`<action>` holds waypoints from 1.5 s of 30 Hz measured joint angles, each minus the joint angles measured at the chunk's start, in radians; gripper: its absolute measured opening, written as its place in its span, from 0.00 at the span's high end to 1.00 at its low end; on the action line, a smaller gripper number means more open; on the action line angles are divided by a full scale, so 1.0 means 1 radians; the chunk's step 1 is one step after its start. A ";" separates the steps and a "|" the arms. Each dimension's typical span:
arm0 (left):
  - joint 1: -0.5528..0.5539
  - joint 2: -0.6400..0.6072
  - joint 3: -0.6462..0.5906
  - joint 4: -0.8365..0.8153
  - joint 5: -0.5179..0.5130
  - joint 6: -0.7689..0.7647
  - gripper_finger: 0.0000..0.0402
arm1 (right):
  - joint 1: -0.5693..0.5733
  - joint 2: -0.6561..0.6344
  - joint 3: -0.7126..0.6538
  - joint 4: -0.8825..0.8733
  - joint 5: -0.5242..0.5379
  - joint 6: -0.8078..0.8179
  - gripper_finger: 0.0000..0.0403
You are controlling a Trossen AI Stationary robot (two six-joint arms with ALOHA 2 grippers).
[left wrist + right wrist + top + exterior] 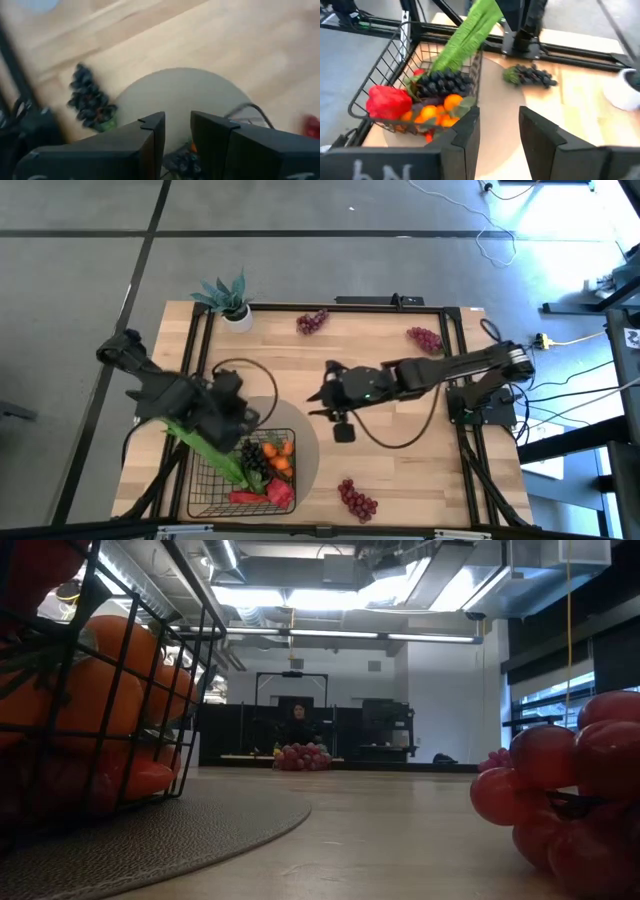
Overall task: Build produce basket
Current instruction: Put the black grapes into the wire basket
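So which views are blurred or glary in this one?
Left wrist view is smeared throughout, the dark grape bunch soft. High view shows the left arm streaked and bright glare at top right. Low view has the near basket and red grapes out of focus.

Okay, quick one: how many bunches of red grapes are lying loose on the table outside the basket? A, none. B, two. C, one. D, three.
D: the high view shows one red grape bunch at the far edge near the potted plant, a second bunch toward the far right, and a third bunch at the near edge, all outside the basket.
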 joint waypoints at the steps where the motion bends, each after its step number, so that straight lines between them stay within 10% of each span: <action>1: 0.029 0.000 0.000 -0.010 0.031 -0.016 0.80 | -0.002 -0.017 0.000 -0.023 0.010 0.000 0.70; 22: 0.565 0.000 -0.324 0.176 0.521 0.252 0.80 | -0.190 -0.348 0.000 -0.819 -0.020 0.411 0.70; 45: 0.748 0.001 -0.612 0.316 0.330 0.246 0.80 | -0.318 -0.333 0.000 -0.853 0.032 0.349 0.70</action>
